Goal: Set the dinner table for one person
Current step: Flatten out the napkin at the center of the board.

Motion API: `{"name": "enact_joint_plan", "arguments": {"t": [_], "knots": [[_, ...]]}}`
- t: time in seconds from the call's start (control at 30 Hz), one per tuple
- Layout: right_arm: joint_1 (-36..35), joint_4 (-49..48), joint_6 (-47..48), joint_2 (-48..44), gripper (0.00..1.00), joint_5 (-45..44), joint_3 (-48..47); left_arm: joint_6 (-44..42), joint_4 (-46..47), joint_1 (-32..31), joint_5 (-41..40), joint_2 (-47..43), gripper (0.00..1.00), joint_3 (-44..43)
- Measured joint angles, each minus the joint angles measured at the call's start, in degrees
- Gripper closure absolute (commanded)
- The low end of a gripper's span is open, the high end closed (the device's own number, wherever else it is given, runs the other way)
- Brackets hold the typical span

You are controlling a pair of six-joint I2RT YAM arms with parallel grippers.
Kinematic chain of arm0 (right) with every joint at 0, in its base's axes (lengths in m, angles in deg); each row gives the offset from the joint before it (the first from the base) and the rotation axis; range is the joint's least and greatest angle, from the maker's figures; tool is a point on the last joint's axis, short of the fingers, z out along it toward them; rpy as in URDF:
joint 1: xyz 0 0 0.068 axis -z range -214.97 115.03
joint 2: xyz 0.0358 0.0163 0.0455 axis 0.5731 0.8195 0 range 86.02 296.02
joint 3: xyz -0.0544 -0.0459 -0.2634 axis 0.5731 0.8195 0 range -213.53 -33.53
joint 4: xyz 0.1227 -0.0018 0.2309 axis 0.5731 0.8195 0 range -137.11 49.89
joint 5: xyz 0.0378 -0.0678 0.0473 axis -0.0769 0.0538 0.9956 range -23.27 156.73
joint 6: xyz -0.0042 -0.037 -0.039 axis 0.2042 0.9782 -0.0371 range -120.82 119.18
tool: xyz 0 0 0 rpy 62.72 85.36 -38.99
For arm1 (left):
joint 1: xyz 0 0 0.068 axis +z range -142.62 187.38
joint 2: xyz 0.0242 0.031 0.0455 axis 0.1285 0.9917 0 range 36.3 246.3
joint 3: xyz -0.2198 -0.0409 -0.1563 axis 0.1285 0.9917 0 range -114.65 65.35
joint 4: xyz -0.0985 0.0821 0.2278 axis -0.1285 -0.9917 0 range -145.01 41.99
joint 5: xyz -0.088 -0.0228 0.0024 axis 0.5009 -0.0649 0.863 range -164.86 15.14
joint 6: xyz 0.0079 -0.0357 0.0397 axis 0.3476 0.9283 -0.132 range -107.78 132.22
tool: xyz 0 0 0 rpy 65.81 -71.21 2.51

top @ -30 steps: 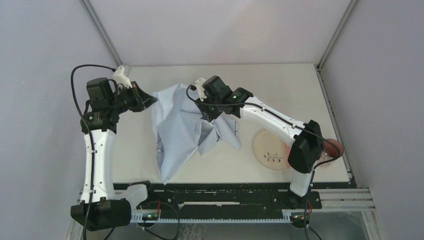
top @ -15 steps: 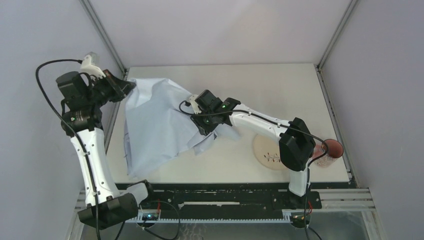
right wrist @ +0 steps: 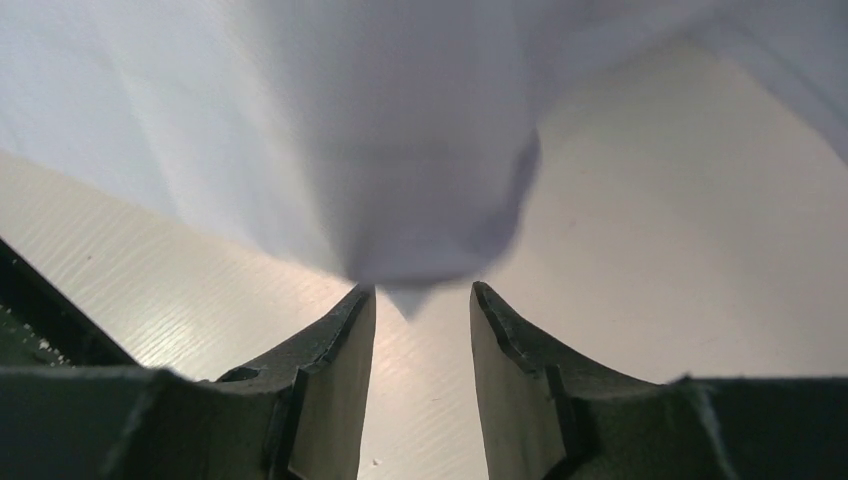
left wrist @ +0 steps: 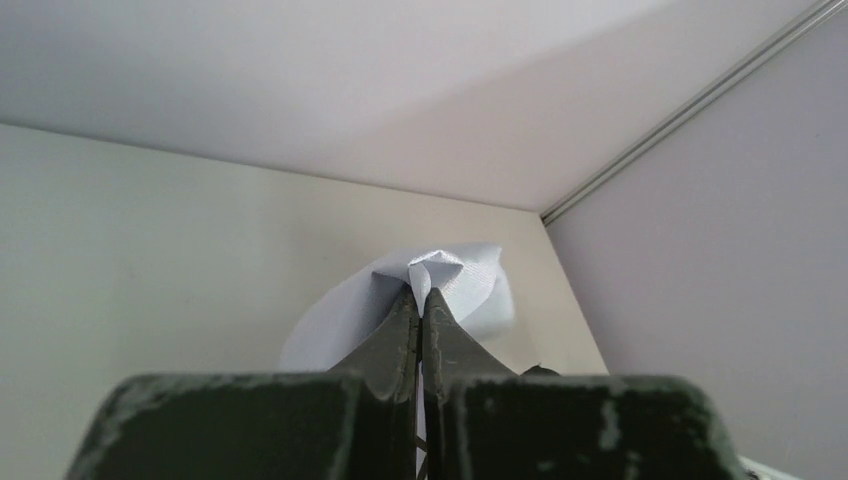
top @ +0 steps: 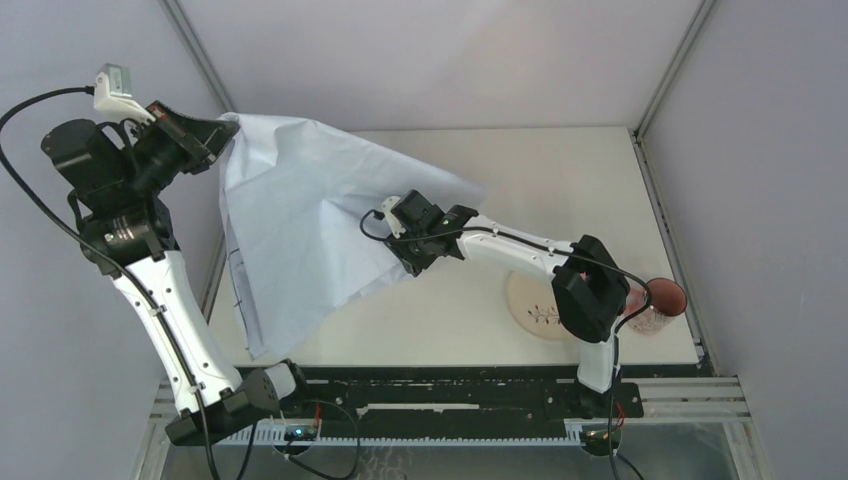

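A pale-blue cloth (top: 300,215) hangs spread above the cream dinner table (top: 570,170). My left gripper (top: 207,137) is raised high at the far left and is shut on the cloth's upper corner. In the left wrist view the fingers (left wrist: 421,292) pinch a bunched fold of cloth (left wrist: 455,280). My right gripper (top: 398,262) sits at the cloth's right lower edge, low over the table. In the right wrist view it stands open (right wrist: 422,292). The cloth (right wrist: 400,150) hangs just beyond its fingertips, with nothing between them. The cloth's lower tip (top: 256,348) reaches the table's near edge.
A round cream plate (top: 530,300) with a small dark marking lies at the right near side, partly behind the right arm's elbow. A reddish cup (top: 662,298) stands by the table's right edge. Grey walls close in the left, back and right.
My left arm has swung up and to the left, pulling the crumpled cloth out into a wide sheet. The right gripper's jaws have widened and the cloth now hangs free ahead of them.
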Motion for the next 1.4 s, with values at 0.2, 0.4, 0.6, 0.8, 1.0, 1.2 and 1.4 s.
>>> {"name": "enact_joint_plan", "arguments": {"t": [0.2,0.4,0.6,0.8,1.0,1.2,1.4], "knots": [[0.8,-2.6,0.3,-0.8,0.49,-2.7,0.0,5.2,3.4,0.2,1.5,-2.4,1.0,0.4],[0.7,-4.4,0.5,-1.6,0.44,-3.0,-0.1,7.0,6.2,0.2,1.5,-5.8,1.0,7.5],[-1.6,-5.6,1.6,-1.6,0.44,-3.7,-0.1,8.0,6.5,0.2,0.9,-5.2,1.0,10.2],[-5.4,-8.7,2.7,-2.6,0.44,-4.4,0.0,9.4,8.9,0.2,-0.3,-6.1,1.0,11.3],[-7.2,-8.5,2.7,-3.5,0.43,-3.4,-3.0,11.1,10.8,0.2,-0.5,-6.6,1.0,12.4],[-7.9,-6.2,2.6,-3.3,0.4,-1.9,-9.3,11.8,11.8,0.0,-1.0,-6.6,1.0,13.6],[-10.1,-5.5,4.0,-1.4,0.37,-0.5,-15.1,11.9,12.5,-0.2,-1.0,-6.6,1.0,13.7]]}}
